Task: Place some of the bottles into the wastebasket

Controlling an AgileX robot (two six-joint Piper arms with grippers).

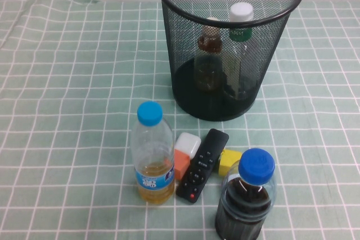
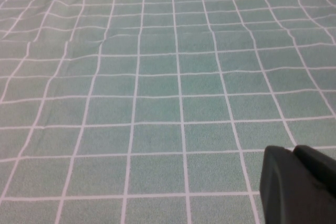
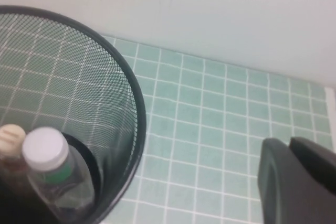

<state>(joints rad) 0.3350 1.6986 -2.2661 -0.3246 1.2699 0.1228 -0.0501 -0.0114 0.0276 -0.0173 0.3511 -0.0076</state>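
Note:
The black wire-mesh wastebasket stands at the back middle of the table. Inside it both bottles stand upright: the small one with beige cap and the taller one with white cap and green label. Neither arm shows in the high view. In the right wrist view the wastebasket's rim and both bottles, white-capped and beige-capped, show below; my right gripper is shut and empty, above the cloth beside the basket. My left gripper is shut and empty over bare cloth.
At the front stand a blue-capped bottle with yellow liquid and a blue-capped dark-liquid bottle. Between them lie a black remote, a white-and-orange block and a yellow block. A green checked cloth covers the table.

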